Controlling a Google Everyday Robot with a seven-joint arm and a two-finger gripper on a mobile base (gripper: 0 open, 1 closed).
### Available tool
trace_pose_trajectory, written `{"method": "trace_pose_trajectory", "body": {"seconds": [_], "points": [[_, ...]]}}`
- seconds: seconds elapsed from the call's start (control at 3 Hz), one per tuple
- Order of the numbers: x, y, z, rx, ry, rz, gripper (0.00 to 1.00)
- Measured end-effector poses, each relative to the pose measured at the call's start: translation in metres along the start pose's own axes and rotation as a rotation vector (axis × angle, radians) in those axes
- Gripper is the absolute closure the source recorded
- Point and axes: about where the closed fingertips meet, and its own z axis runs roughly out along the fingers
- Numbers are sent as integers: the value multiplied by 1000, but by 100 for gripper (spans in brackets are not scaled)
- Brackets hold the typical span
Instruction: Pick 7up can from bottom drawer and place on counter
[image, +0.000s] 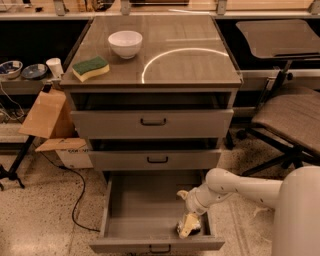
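The bottom drawer is pulled out, its grey floor showing. The 7up can lies on its side in the drawer's front right corner, mostly hidden behind my gripper. My gripper reaches down into the drawer from the right on the white arm and sits right at the can. The counter with its bright ring reflection is above the three drawers.
A white bowl and a green-and-yellow sponge sit on the counter's left side. The two upper drawers are slightly open. An office chair stands to the right. A cardboard box and a cable lie to the left.
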Motion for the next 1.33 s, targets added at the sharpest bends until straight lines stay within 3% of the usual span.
{"method": "trace_pose_trajectory", "body": {"seconds": [0.33, 1.0, 1.33], "points": [[0, 0, 0, 0, 0, 0, 0], [65, -12, 11, 98, -52, 43, 0], [101, -33, 23, 158, -98, 24, 0]]}}
